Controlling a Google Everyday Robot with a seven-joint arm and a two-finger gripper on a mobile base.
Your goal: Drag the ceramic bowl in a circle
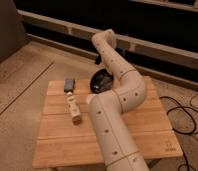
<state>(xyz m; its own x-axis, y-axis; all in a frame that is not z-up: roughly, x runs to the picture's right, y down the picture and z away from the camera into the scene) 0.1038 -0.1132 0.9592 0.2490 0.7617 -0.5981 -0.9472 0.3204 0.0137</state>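
Here the dark claw (99, 64) hangs closed on the far rim of the round, glossy black ceramic bowl (102, 81), which is held tilted in the air above the back part of the slatted wooden surface (142, 130); a small grey block (69, 84) and a pale cylinder (74, 109) lie apart from it

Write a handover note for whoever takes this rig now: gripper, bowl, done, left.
The gripper is shut on the far rim of the ceramic bowl.
The bowl hangs tilted above the wooden table, toward its far edge.
Left of it in view: a small grey box and a pale oblong item, lying flat.
Done: gripper at the bowl. Left: the circular drag; progress unknown.
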